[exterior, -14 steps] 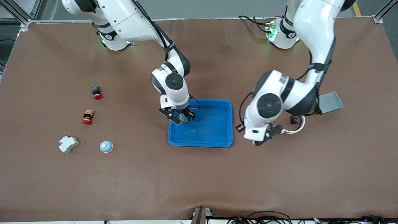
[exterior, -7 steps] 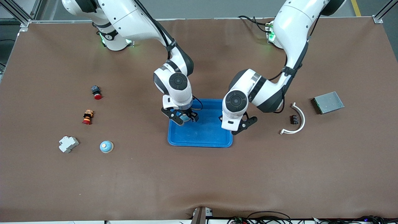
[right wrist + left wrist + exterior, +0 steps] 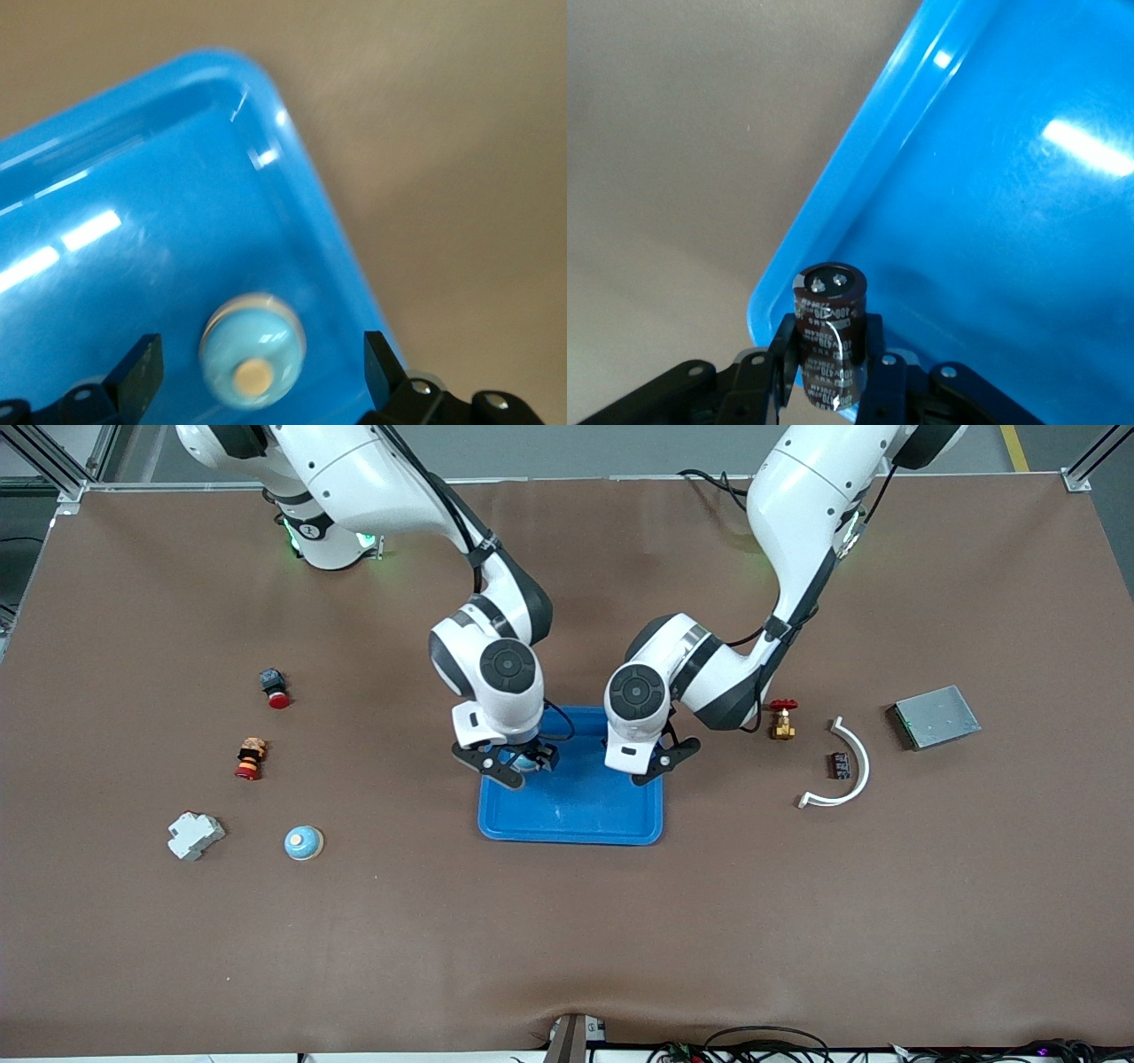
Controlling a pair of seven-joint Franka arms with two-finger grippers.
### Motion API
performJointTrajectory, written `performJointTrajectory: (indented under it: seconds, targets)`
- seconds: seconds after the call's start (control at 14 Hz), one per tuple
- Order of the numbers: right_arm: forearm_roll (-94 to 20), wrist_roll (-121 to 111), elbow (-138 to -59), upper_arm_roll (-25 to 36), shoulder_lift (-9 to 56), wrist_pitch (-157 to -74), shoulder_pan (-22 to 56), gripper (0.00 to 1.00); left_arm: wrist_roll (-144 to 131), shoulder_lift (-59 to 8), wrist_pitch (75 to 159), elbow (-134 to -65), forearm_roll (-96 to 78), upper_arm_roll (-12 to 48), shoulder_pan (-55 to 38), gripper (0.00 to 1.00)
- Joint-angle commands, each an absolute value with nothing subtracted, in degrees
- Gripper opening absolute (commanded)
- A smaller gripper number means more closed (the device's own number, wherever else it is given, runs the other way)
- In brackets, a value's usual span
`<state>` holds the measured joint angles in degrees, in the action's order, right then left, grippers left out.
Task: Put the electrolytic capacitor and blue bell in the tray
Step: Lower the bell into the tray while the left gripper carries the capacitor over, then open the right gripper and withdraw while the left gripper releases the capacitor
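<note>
We see the blue tray point(image 3: 576, 815) near the middle of the brown desk point(image 3: 567, 939), with both arms reaching down to it from their bases. The left gripper point(image 3: 657, 764) hangs over the tray edge toward the left arm's end of the desk, and in the left wrist view point(image 3: 828, 363) its fingers are clamped on the electrolytic capacitor point(image 3: 830, 336), a dark cylinder with two terminals on its upper face, held over the tray's rim point(image 3: 833, 190). The right gripper point(image 3: 514, 764) is over the tray edge toward the right arm's end; in the right wrist view point(image 3: 257, 372) its fingers stand wide apart, and between them, touching neither, a blue bell point(image 3: 253, 351) with a tan button sits on the tray floor point(image 3: 133, 266). A second blue bell point(image 3: 303, 842) rests on the desk toward the right arm's end, just beside a white breaker block point(image 3: 195, 835). Farther from the front camera than these lie an orange-and-red part point(image 3: 251, 758) and a black part with a red cap point(image 3: 275, 687). Toward the left arm's end lie a small brass valve with a red handle point(image 3: 782, 720), a white curved strip point(image 3: 843, 766), a small dark connector point(image 3: 837, 764) just inside its curve, and a grey metal box point(image 3: 936, 716).
</note>
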<state>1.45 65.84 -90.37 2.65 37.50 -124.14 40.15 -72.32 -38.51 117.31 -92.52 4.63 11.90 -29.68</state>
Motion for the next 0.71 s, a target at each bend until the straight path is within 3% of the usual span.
performJointTrajectory:
  seconds: [0.0,0.64]
  targets:
    - [2.4,57.4,-92.2,1.9,33.9,-122.3,35.3,1.0,-72.9,-37.6,117.9,-93.3,4.0,11.5,-30.1,0.0]
    - [2.5,33.9,-101.1,2.0,26.9,-125.7,23.8,1.0,-73.6,-39.8,119.4,-93.2,4.1,11.4,-30.8,0.01]
